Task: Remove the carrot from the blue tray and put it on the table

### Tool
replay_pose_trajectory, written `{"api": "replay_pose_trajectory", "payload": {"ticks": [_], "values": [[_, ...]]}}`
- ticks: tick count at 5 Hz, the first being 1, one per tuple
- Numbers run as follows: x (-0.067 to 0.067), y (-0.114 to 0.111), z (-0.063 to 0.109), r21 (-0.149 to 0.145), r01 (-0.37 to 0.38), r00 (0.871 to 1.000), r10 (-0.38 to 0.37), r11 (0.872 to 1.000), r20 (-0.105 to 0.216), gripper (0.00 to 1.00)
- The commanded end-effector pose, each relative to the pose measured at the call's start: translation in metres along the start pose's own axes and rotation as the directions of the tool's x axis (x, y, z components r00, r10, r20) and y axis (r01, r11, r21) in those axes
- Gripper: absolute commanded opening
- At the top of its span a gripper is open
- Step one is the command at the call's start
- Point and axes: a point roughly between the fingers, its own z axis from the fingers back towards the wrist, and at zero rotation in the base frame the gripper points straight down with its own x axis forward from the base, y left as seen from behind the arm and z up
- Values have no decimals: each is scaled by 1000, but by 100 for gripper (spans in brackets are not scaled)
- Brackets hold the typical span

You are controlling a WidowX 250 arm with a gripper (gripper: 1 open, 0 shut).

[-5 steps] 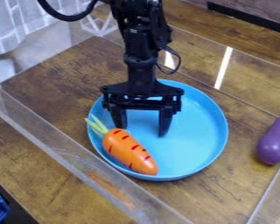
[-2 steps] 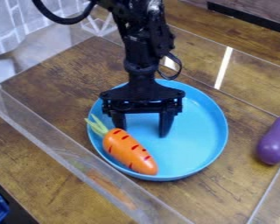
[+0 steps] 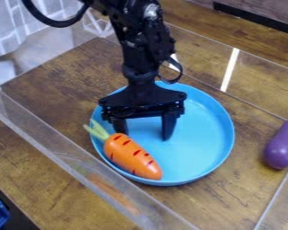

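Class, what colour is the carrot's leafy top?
Light green, on the carrot; the single camera view shows it.

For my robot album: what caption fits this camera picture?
Open gripper hovers over the blue tray beside the carrot.

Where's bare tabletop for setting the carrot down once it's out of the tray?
Bare table lies left of the blue tray, toward the clear wall, and behind it. On the right the purple toy narrows the gap. The front strip along the acrylic wall is tight. The open gripper stands beside the carrot.
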Motion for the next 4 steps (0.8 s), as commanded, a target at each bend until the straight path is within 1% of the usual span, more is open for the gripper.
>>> {"api": "replay_pose_trajectory", "payload": {"ticks": [1, 2, 3, 4], "values": [[-11, 17, -8, 58, -107, 994, 108, 993, -23, 100], [-10, 20, -9, 77, -200, 980, 201, 977, -6, 100], [-11, 21, -9, 91, -285, 958, 286, 954, 8, 100], [-19, 28, -8, 100, -337, 941, 337, 936, 19, 100]]}}
